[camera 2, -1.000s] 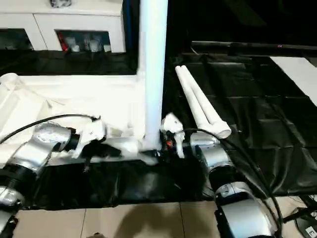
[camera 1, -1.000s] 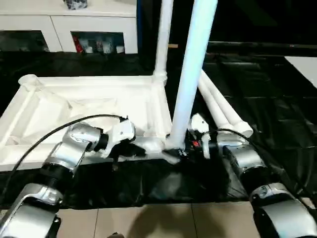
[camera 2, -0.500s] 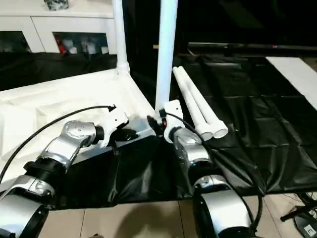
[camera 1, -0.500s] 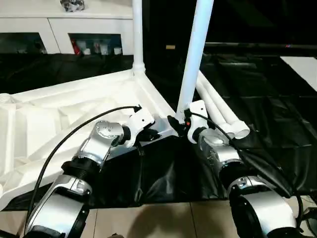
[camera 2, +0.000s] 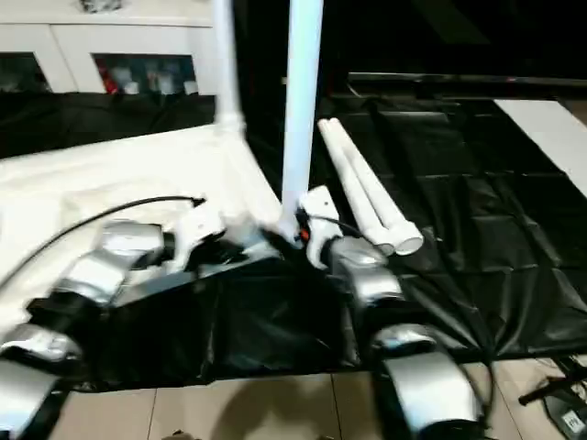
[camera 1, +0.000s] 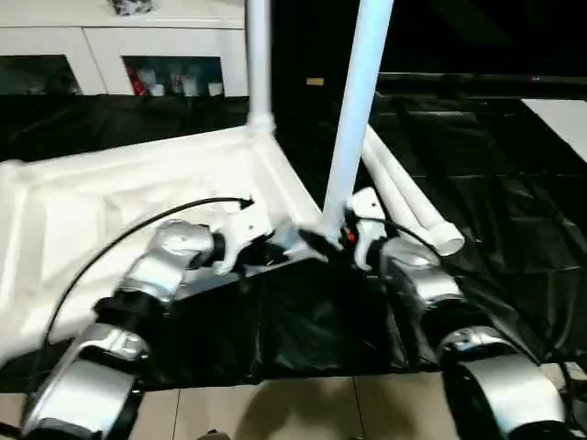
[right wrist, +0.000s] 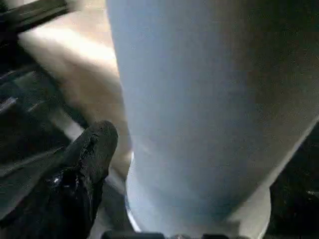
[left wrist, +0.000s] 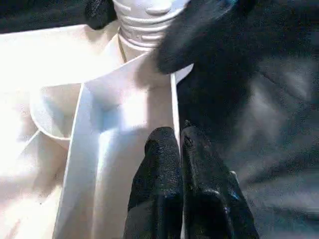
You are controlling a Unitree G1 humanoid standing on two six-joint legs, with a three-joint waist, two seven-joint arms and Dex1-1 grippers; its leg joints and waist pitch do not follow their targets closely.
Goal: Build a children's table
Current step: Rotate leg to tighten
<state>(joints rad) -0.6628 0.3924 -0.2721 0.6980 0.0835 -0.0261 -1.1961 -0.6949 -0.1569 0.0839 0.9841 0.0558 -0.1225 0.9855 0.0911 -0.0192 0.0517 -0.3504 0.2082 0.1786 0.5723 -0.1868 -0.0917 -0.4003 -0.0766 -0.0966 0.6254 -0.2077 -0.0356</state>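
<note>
Children's table top, smooth white plastic, lies upside down on crinkled black sheeting; two tubular legs stand at its right corners, two lie right. Left gripper pinched shut at the rim; right gripper spread around the near leg. No legible writing.

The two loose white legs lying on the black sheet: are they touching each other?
Touching. In the right eye view the two loose legs lie side by side on the black sheet, pressed together along their length with no dark gap between them.
</note>
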